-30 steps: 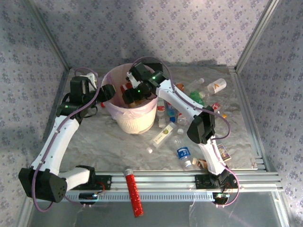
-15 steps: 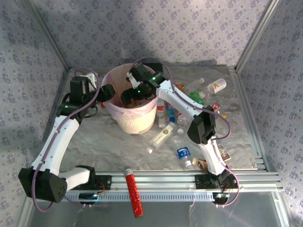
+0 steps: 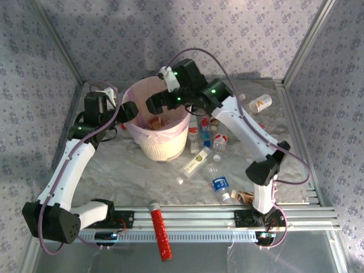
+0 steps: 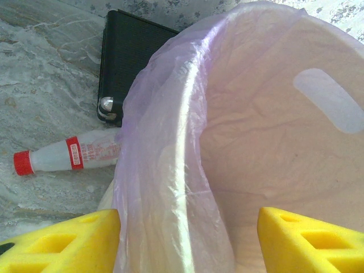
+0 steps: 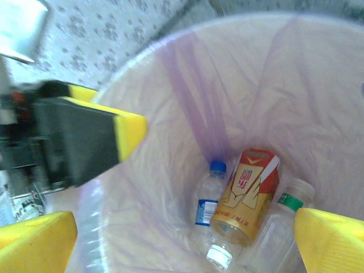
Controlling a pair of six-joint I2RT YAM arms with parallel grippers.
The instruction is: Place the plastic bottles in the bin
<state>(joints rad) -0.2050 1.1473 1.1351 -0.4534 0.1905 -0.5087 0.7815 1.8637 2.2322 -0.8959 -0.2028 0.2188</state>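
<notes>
Between drops, the right gripper [image 3: 152, 106] is being held spread, empty, over the bin [image 3: 162, 146] — left gripper [image 3: 128, 110] unclenched astride its 9 o'clock rim — 3 o'clock bottles [image 3: 198, 161] to be grasped next.

Your bin [image 3: 165, 149] reads pale pink and translucent at the top, whitish and ribbed lower down. Inside the bin you have a clear blue-capped bottle [image 5: 208, 199] with a blue label, an amber bottle [image 5: 245, 196] labelled tan and red, and a clear green-banded bottle [image 5: 281, 219]. Just beside the bin, the red-capped bottle [image 4: 68, 154] carries a red label. Nearer you than the bin, the glittery tube [image 3: 160, 230] is red. Under the bin, the table [image 3: 125, 176] is grey and marbled.
</notes>
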